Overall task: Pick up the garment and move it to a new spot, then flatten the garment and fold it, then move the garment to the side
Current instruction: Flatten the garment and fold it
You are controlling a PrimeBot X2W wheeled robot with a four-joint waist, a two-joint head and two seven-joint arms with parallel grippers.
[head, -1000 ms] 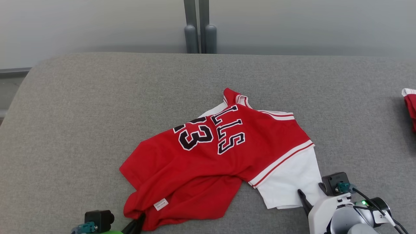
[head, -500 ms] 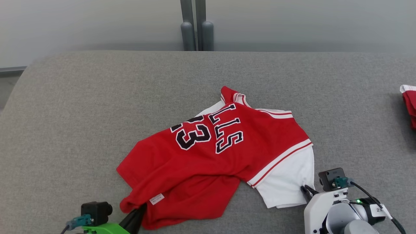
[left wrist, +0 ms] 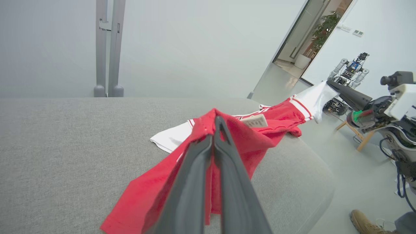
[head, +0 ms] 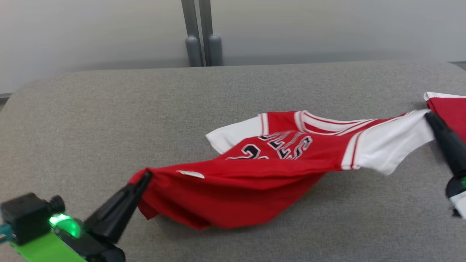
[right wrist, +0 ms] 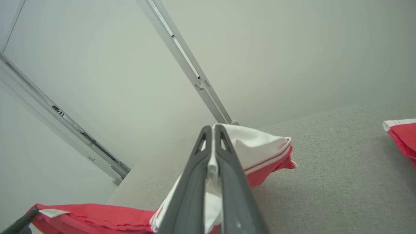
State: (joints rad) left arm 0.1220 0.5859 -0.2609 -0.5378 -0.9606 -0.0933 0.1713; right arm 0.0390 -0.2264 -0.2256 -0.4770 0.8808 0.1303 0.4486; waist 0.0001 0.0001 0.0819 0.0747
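Lifted now, the garment (head: 262,171) stretches left-to-right: left fingers (head: 120,209) clench its hem (head: 147,179), right fingers (head: 444,138) its white sleeve (head: 389,145).

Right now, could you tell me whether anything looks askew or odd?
The jersey hangs askew: the left claw pinches a red hem corner, the right claw a white sleeve, so it sags creased between them, its other sleeve on the cushion. Nothing looks torn.

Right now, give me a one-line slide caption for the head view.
Left gripper and right gripper hold the red-and-white jersey stretched over the grey upholstered surface.
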